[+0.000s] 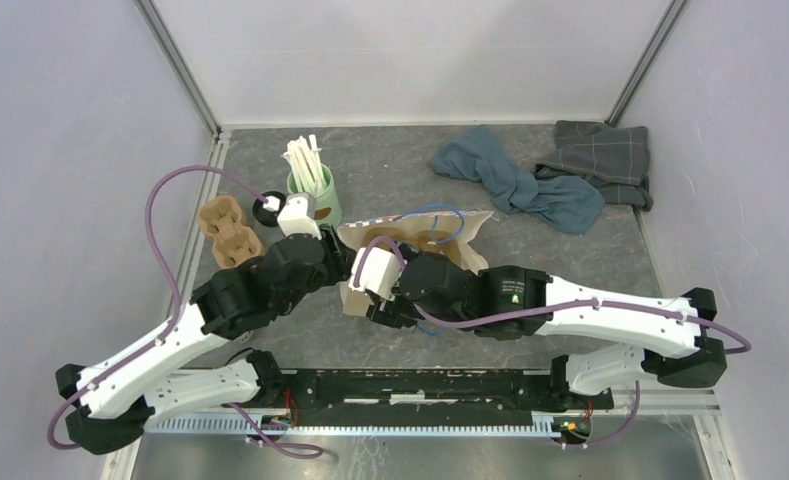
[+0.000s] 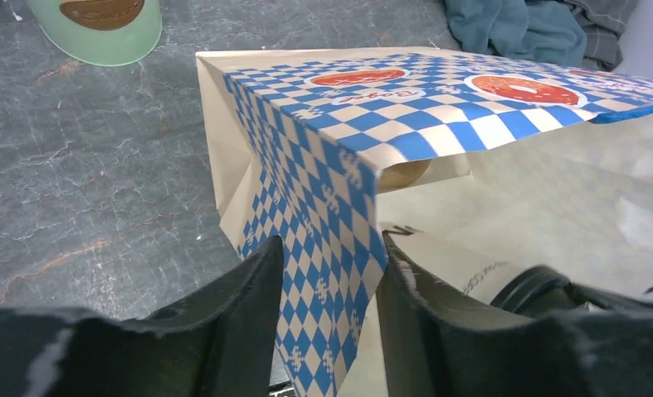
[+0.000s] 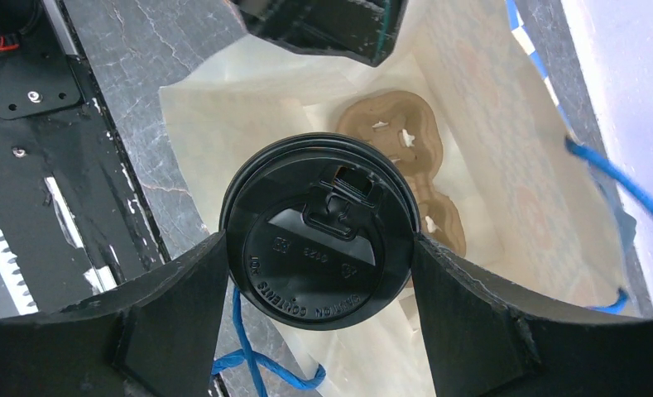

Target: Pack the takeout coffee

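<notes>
The takeout coffee (image 3: 321, 231) shows its round black lid from above in the right wrist view. My right gripper (image 3: 319, 250) is shut on it, one finger touching each side of the lid. It hangs over the mouth of a paper bag (image 3: 223, 124) with blue checks outside (image 2: 439, 107). A brown cardboard cup carrier (image 3: 397, 141) lies inside the bag. My left gripper (image 2: 329, 244) stands open with the bag's checked side wall (image 2: 323, 215) between its fingers. From the top camera both grippers meet at the bag's left end (image 1: 370, 285); the cup itself is hidden there.
A mint-green mug (image 1: 315, 195) of white sticks stands behind the bag. A brown cup carrier (image 1: 228, 232) and a loose black lid (image 1: 267, 208) lie to the left. A teal cloth (image 1: 515, 180) and a grey cloth (image 1: 600, 155) lie at the back right. The bag's blue string handles (image 3: 248, 356) hang loose.
</notes>
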Controlling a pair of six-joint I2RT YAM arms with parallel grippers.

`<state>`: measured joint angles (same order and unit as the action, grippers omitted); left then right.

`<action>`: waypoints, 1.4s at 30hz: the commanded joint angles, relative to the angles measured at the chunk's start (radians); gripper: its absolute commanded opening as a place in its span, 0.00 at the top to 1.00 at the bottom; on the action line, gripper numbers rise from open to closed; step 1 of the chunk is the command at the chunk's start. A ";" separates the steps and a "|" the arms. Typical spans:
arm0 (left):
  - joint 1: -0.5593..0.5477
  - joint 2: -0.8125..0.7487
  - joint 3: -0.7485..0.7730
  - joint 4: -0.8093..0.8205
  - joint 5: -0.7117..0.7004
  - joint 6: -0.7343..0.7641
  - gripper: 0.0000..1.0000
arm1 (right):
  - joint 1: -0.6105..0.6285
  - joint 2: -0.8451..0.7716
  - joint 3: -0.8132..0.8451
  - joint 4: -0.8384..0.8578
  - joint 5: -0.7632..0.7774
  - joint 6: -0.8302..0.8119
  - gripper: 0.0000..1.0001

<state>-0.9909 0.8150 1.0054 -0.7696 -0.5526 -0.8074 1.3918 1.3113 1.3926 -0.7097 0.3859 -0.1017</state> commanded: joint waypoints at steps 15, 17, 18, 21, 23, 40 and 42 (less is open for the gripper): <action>-0.003 -0.161 -0.207 0.374 0.007 0.400 0.97 | 0.023 -0.060 -0.145 0.169 0.220 -0.270 0.31; -0.003 -0.179 -0.243 0.424 0.035 0.444 0.98 | 0.002 -0.067 -0.183 0.223 0.234 -0.322 0.31; -0.003 -0.178 -0.250 0.436 0.053 0.459 0.98 | -0.012 -0.065 -0.193 0.242 0.213 -0.339 0.31; -0.003 -0.163 -0.262 0.444 0.074 0.468 0.98 | -0.049 -0.036 -0.187 0.268 0.166 -0.357 0.31; -0.003 -0.162 -0.271 0.446 0.092 0.457 0.98 | -0.065 -0.018 -0.196 0.294 0.142 -0.380 0.31; -0.003 -0.221 -0.326 0.410 0.107 0.380 0.98 | -0.197 0.072 -0.298 0.515 -0.088 -0.386 0.31; -0.003 -0.220 -0.321 0.406 0.107 0.366 0.98 | -0.197 0.089 -0.302 0.525 -0.102 -0.391 0.31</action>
<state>-0.9909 0.5953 0.6712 -0.3794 -0.4442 -0.4107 1.2011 1.3800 1.0901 -0.2783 0.3519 -0.4953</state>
